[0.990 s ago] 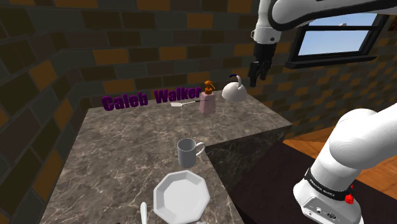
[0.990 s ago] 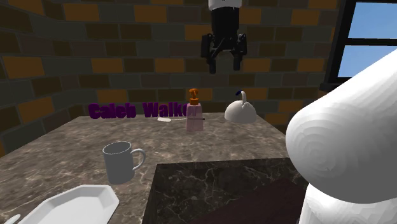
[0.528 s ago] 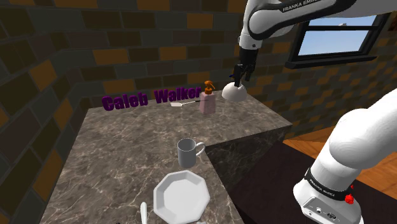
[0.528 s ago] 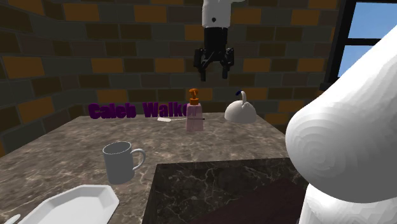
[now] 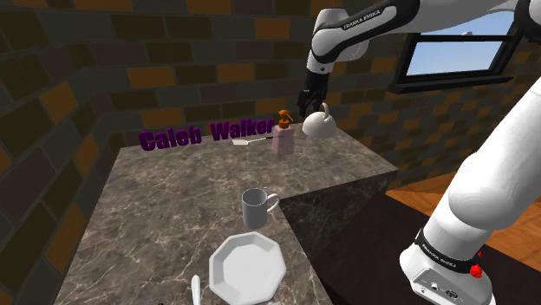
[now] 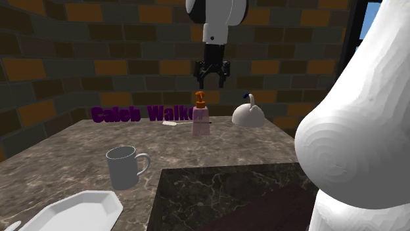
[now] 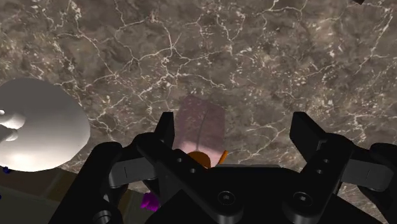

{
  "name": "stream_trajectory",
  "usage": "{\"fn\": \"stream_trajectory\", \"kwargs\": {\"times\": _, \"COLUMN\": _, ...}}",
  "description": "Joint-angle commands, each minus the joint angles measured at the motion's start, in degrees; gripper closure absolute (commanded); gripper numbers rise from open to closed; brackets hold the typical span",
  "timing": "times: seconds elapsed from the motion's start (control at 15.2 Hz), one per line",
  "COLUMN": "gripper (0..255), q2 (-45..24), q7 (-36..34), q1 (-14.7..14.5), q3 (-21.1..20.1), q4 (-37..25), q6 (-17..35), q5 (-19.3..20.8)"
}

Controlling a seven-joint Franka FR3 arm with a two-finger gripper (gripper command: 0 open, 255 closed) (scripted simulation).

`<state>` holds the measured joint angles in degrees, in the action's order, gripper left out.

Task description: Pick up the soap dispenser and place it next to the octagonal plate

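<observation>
**A:** Where is the soap dispenser (image 5: 282, 137) standing?
**B:** At the counter's (image 5: 173, 199) far side, just beside the white kettle (image 5: 318, 124), well apart from the octagonal plate (image 5: 247, 267).
**A:** The risk?
**B:** The gripper (image 6: 210, 72) is hovering above, fingers (image 7: 305, 130) spread and empty. The dispenser is sitting off-centre between them, so one finger may be knocking it over on the way down.
</observation>
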<state>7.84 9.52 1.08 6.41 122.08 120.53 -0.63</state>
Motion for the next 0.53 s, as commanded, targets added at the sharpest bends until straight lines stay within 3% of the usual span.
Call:
{"fn": "stream_trajectory", "kwargs": {"times": 0.0, "gripper": 0, "q2": -4.41, "q7": 1.44, "q1": 0.21, "q3": 0.7, "q4": -3.54, "q6": 1.61, "q5": -1.45}}
{"fn": "stream_trajectory", "kwargs": {"times": 0.46, "gripper": 0, "q2": -19.25, "q7": 5.11, "q1": 1.44, "q3": 1.29, "q4": -17.78, "q6": 4.29, "q5": -7.06}}
